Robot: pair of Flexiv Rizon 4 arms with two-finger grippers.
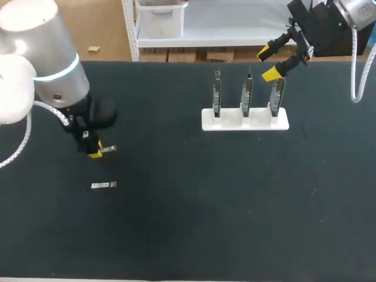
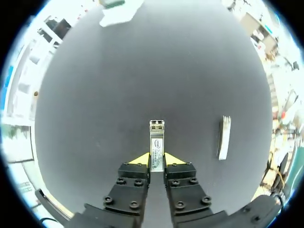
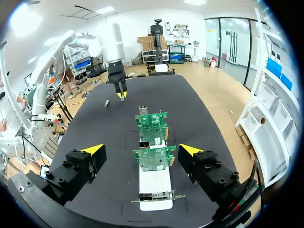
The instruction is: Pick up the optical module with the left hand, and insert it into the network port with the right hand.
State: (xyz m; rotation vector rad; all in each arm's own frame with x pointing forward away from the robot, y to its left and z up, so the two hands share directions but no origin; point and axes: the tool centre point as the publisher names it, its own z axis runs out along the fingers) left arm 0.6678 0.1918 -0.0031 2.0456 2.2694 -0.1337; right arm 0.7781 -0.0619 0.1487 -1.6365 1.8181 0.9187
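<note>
Left wrist view: the left end effector pinches a slim silver metal optical module by one end. The rest of the module juts out ahead of the yellow tips, clear above the dark table. A second silver module lies flat on the table off to one side, untouched.

Head view: the right end effector hangs with its fingers spread wide above the far-right board of three upright green circuit boards, which are slotted into a white stand. It is well apart from the left arm. From the right wrist, a metal network port shows on a board ahead of the spread fingers.

The pick looks done and the hand-over appears to be next. It would go best with the arms meeting over bare table between them, and with the right fingers closing on the module's free long sides before the left lets go. The right grip should leave the plug end exposed and square to the port. A tilted module would likely jam at the mouth, and the boards may rock in their slots if pushed off-axis.
</note>
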